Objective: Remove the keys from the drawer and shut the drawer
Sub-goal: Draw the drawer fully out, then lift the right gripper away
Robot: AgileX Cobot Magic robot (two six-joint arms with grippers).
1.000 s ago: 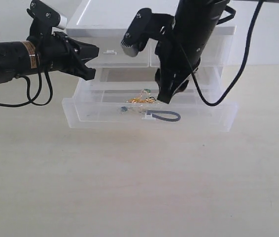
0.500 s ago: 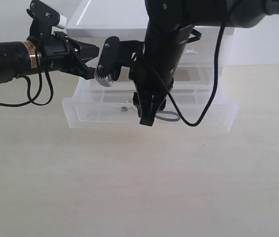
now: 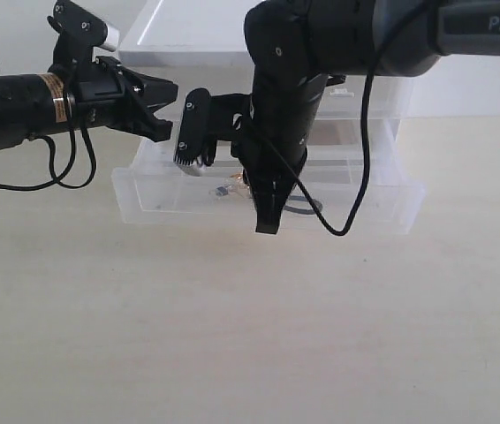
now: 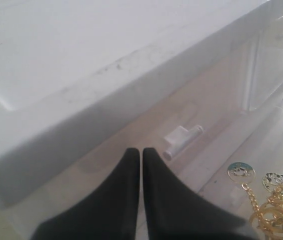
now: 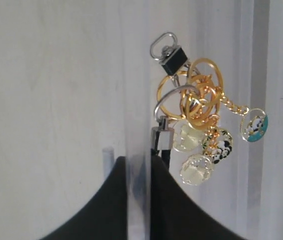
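The drawer [image 3: 144,201] stands pulled out of the white cabinet. The keys [image 5: 196,115], gold rings and charms on a black strap [image 5: 159,150], lie inside it against the front wall [image 5: 137,75]. Only a glint of the keys [image 3: 232,187] shows beside my right arm. My right gripper [image 3: 268,225] points down at the drawer's front and is shut, one finger on each side of the translucent wall. The strap runs under the inner finger of the right gripper [image 5: 139,162]; I cannot tell if it is pinched. My left gripper [image 3: 170,93] hovers shut and empty by the top left drawer.
The white cabinet [image 3: 197,35] stands at the back of the pale table [image 3: 250,336]. A small white tab handle [image 4: 181,140] of the top drawer sits just beyond the left gripper [image 4: 141,151]. The right arm's cable [image 3: 356,177] hangs over the open drawer.
My right arm swung left and forward from above the keys to the drawer's front wall, and its jaws went from open to shut. The left arm has not moved.
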